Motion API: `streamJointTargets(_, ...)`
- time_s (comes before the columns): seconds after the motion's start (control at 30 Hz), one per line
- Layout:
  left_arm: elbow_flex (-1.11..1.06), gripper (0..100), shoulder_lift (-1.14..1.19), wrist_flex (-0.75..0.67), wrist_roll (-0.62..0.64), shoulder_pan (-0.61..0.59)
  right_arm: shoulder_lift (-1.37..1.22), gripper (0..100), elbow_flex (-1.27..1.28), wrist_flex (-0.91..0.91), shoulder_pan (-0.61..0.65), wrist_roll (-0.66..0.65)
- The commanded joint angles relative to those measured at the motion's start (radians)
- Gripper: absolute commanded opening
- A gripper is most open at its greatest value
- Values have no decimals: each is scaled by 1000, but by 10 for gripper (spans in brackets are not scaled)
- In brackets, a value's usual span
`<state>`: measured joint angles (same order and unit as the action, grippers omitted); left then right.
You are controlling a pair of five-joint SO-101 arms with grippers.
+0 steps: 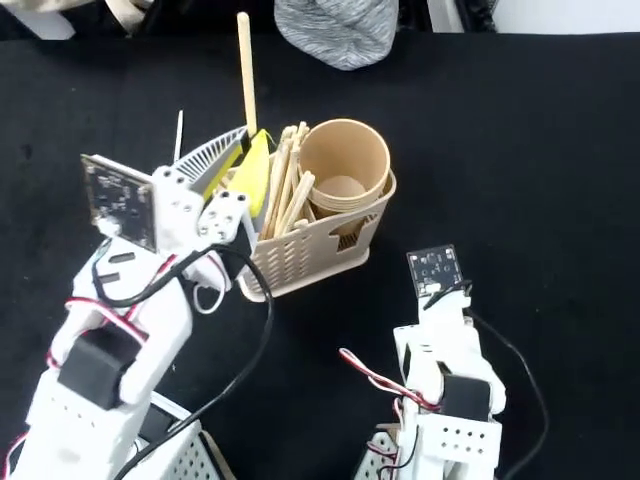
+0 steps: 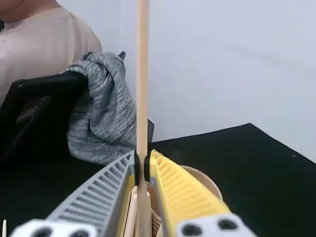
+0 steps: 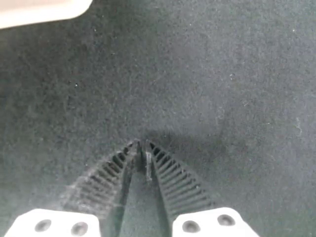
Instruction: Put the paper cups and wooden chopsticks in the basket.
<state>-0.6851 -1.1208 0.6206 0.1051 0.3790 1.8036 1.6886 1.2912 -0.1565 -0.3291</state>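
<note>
Worktop: a worktop (image 1: 530, 150) covered in matt black cloth, slightly fuzzy and flecked with pale lint.
Wall: a plain white wall (image 2: 222, 64) rises behind the worktop's far edge.
Chair: a black mesh chair back (image 2: 29, 118) stands just beyond the far edge.
Garment: a grey knitted garment (image 1: 335, 30) is draped over the chair back and reaches the far edge near its middle.
Light: even and soft, with only faint shadows on the cloth.
</note>
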Motion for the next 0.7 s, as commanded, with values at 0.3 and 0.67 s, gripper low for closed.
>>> streamJointTargets(0.3, -191, 29, -110, -155, 11, -30, 70, 13, -4, 5, 11, -6)
streamJointTargets(0.67, -268, 40, -204, -144, 0, -39, 70, 13, -4, 5, 11, -6)
